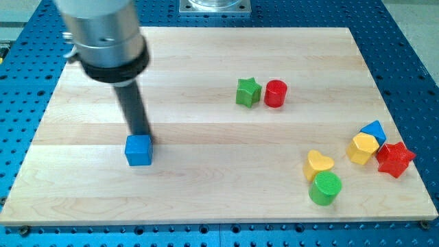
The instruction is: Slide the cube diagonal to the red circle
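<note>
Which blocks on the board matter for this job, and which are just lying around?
Job: blue cube, red circle block, my tip just behind the cube.
Lying about: green star, yellow heart, green cylinder, yellow hexagon, blue block, red star.

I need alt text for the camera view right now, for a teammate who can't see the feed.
My tip sits at the top edge of the blue cube on the left of a wooden board. The red circle lies far off toward the upper right, touching a green star. Five more blocks cluster at the lower right.
</note>
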`<state>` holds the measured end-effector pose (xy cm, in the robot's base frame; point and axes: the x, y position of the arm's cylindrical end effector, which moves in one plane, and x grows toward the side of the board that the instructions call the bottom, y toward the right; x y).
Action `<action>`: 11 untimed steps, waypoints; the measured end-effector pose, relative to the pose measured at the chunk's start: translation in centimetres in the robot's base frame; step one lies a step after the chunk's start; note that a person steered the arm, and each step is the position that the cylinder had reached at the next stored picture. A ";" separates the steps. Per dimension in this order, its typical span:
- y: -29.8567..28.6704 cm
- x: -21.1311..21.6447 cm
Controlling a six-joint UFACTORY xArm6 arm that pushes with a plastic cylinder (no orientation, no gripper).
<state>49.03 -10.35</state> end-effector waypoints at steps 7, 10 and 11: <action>-6.3 -3.5; -8.7 6.5; -5.1 4.3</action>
